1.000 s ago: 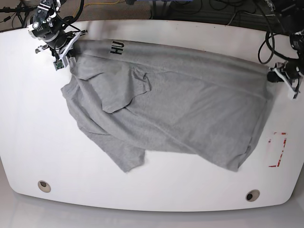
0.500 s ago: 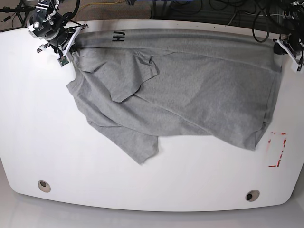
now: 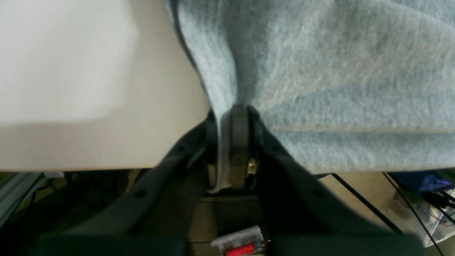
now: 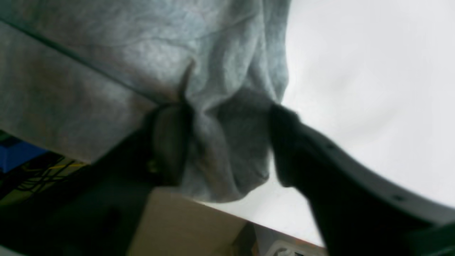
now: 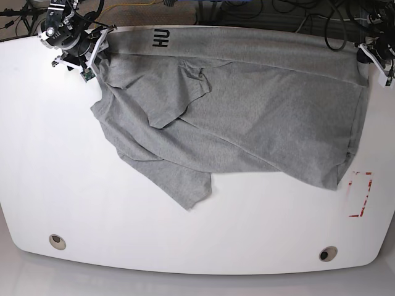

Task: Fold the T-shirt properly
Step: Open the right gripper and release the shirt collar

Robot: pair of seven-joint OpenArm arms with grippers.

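Observation:
The grey T-shirt [image 5: 247,117] lies spread over the far half of the white table [image 5: 62,179]. Its far edge runs along the table's back rim, with black letters [image 5: 162,38] showing near the far left. A loose flap points toward the front. At the far right corner my left gripper [image 5: 371,57] is shut on the T-shirt's edge; the left wrist view shows the gripper [image 3: 229,121] pinching a fold of cloth [image 3: 337,71]. At the far left corner my right gripper [image 5: 92,58] stands open. In the right wrist view a bunch of cloth [image 4: 227,160] lies loose in that gripper [image 4: 227,145].
A red-outlined rectangle [image 5: 360,194] is marked on the table near the right edge. Two round holes [image 5: 57,241] [image 5: 328,253] sit near the front edge. Cables [image 5: 259,9] crowd the floor behind the table's back rim.
Both arms have drawn the T-shirt's far edge back toward the table's rear rim and the cloth has stretched flatter. The right gripper's jaws have parted off the cloth.

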